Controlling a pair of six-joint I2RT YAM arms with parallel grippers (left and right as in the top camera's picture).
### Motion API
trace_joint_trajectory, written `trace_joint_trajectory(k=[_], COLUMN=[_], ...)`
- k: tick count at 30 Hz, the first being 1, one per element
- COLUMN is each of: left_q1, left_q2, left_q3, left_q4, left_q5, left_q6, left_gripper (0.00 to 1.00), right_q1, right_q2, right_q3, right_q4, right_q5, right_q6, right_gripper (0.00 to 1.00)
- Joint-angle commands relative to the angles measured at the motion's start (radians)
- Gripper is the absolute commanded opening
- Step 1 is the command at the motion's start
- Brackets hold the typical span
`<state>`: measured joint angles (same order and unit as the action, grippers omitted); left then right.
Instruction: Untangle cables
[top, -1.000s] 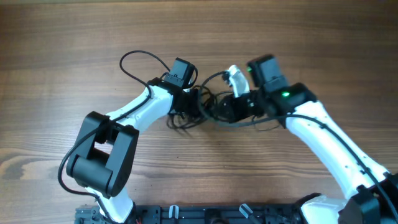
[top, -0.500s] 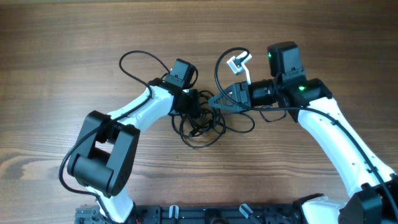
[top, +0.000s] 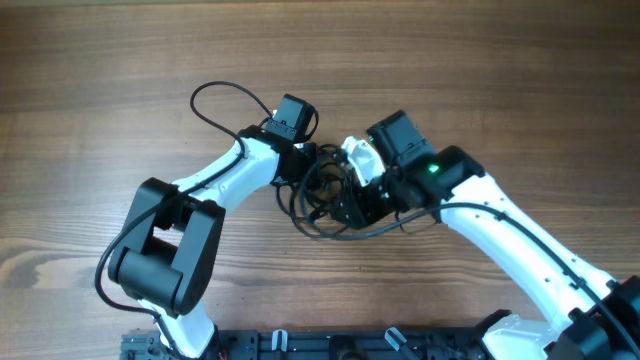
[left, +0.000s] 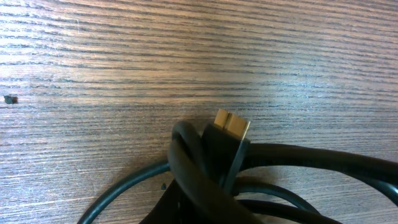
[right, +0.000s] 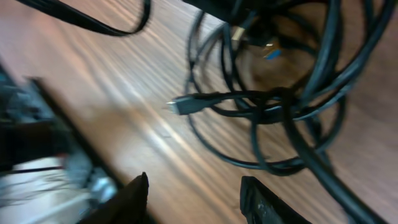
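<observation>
Knotted cables (top: 320, 212), left arm (top: 215, 180) and right arm (top: 500, 225) crowd mid-table (top: 90, 90); bare wood lies open beyond.

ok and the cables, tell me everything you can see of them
The cables are thin, glossy black rubbery cords, tangled in one loose bundle of overlapping loops lying on the wooden table. One gold-tipped plug pokes up through a loop; another slim plug lies free. The open right tool hovers clear of them.
</observation>
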<state>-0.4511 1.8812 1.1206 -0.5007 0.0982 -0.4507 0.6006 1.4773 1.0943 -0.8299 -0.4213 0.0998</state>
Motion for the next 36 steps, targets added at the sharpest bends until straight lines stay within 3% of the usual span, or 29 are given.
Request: trace_joint_trajectory(k=[1,12,14,15,23,26,33,36], left_q1=[0.008,0.008,0.008,0.008,0.008,0.008,0.008,0.008], left_q2=[0.014,0.014,0.014,0.014,0.014,0.014,0.014,0.014], left_q3=[-0.008,-0.008,-0.008,-0.008,-0.008,-0.008,-0.008,-0.008], left_q4=[-0.009,-0.009,-0.01,-0.01,-0.01,-0.011,-0.011,-0.011], left_q5=[-0.043,-0.042,-0.043,-0.042,-0.043,-0.043,-0.043,-0.043], left_q6=[-0.006,-0.006,-0.006,-0.006,-0.006,-0.006,-0.006,-0.006], left_gripper=[0.11,0.1,0.1,0.1,0.1,0.1,0.09,0.09], right_q1=[0.05,0.068,0.068,0.068,0.058,0.026,-0.213,-0.337], right_q2=[0.034,0.294,0.331,0.333,0.172,0.089,-0.082,-0.1], right_q3=[-0.008,-0.008,-0.008,-0.008,0.218,0.263,0.263,0.262], right_q4=[0.002,0.099,0.119,0.126,-0.134,-0.15,-0.132,-0.163], right_q5=[0.209,0.301,0.374,0.375,0.15,0.04,-0.496,-0.606], right_q6=[-0.073,-0.099,-0.099,-0.099,-0.095,-0.058,-0.039,-0.04], right_gripper=[0.51,0.5,0.35,0.04,0.04,0.04,0.04,0.04])
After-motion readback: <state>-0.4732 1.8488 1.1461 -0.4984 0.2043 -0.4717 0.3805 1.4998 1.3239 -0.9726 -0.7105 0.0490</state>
